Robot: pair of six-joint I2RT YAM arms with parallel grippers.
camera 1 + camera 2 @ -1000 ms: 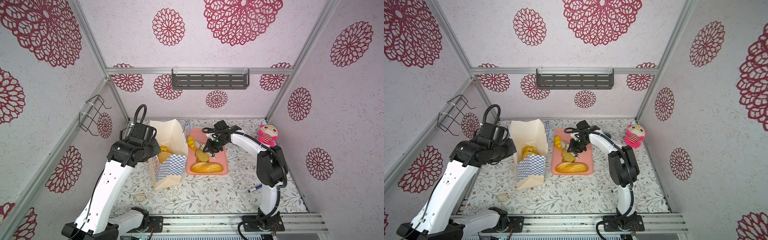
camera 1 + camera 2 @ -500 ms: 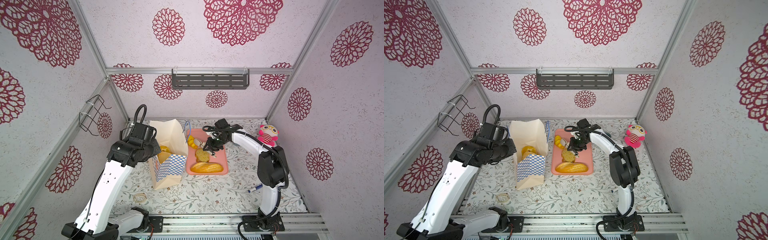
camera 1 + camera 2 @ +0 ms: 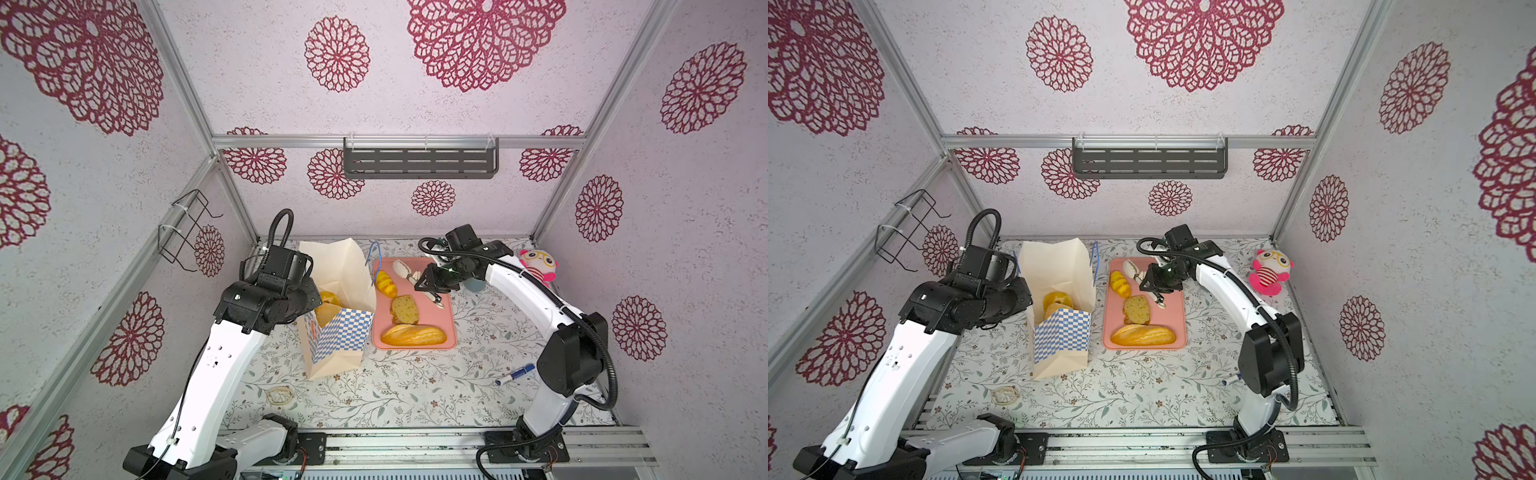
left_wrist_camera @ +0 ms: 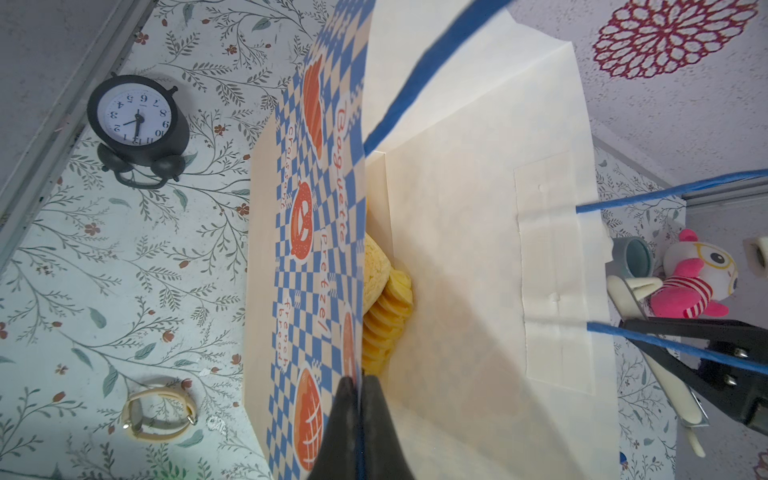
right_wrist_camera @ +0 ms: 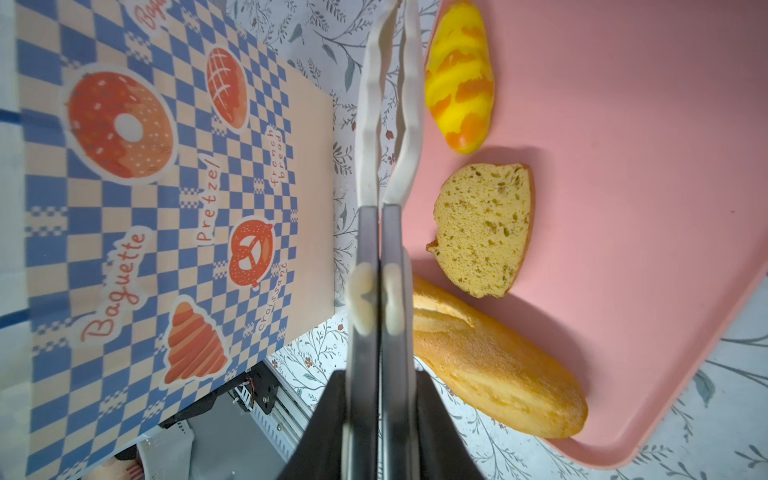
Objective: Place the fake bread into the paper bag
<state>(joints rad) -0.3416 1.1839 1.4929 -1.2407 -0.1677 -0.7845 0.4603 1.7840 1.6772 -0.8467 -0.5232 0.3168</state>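
My left gripper [image 4: 358,384] is clamped on the checkered side wall of the paper bag [image 4: 457,249], right at its rim, with both black fingers pressed flat against the paper. The bag stands upright with its mouth open. Inside it I see several pastries [image 4: 390,303], one pale and speckled, one yellow and ridged.

My right gripper [image 5: 380,374] is closed around the metal arms of a pair of tongs [image 5: 368,257]. The white scalloped tips of the tongs sit close together with nothing between them. In the right wrist view the tips lie just beside the ridged roll [image 5: 459,79], and I cannot tell whether they touch it.

That roll lies on the pink tray [image 5: 623,208], which sits just beside the bag. The speckled slice [image 5: 484,228] is next to the roll, and the long loaf [image 5: 494,374] lies across the tray's near end.

Further out, a pink plush toy [image 3: 538,266] sits near the far right corner and a blue marker [image 3: 514,374] lies beside the right arm. A wristwatch [image 4: 160,413] and a black alarm clock [image 4: 137,124] rest on the floral table on the bag's left side
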